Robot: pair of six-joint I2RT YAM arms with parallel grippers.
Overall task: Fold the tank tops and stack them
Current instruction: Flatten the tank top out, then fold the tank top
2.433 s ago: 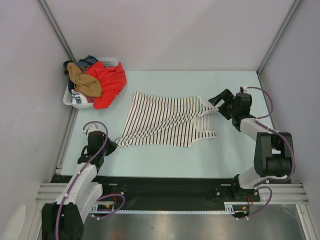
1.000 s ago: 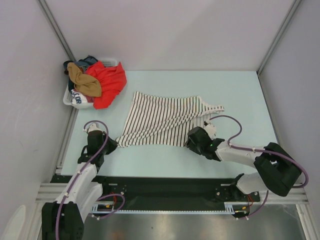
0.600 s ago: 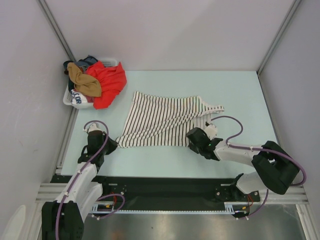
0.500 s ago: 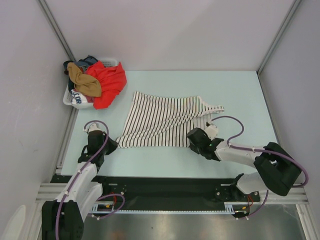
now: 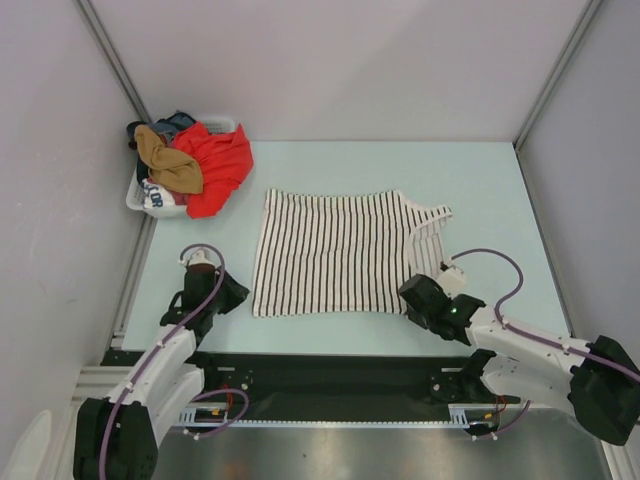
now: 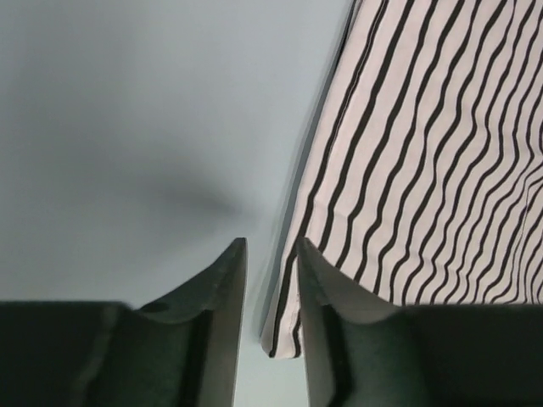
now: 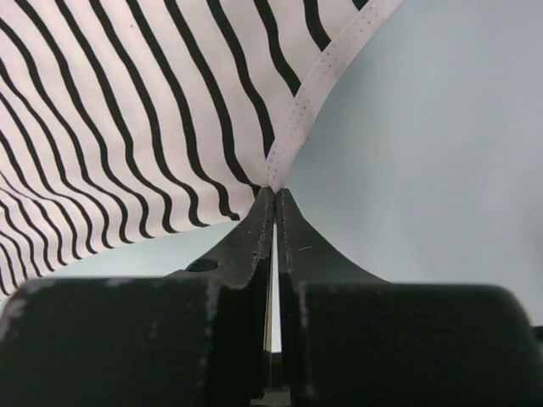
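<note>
The white tank top with thin black stripes (image 5: 335,250) lies spread flat mid-table, its straps to the right. My right gripper (image 5: 409,296) is shut on its near right corner; in the right wrist view the white hem (image 7: 293,127) runs into the pinched fingertips of the right gripper (image 7: 274,190). My left gripper (image 5: 242,297) sits at the near left corner. Its jaws stand apart in the left wrist view (image 6: 269,248), and the corner of the striped top (image 6: 288,335) lies loose between them. The tan-brown tank top (image 5: 166,163) lies on the pile in the basket.
A white laundry basket (image 5: 138,201) at the back left holds a red garment (image 5: 218,168) and other clothes. Grey walls close in the table on three sides. The black rail with the arm bases runs along the near edge (image 5: 330,372).
The striped top has been drawn toward the near edge and lies flatter and squarer. My right gripper moved nearer with its corner. My left gripper has opened and let go of its corner.
</note>
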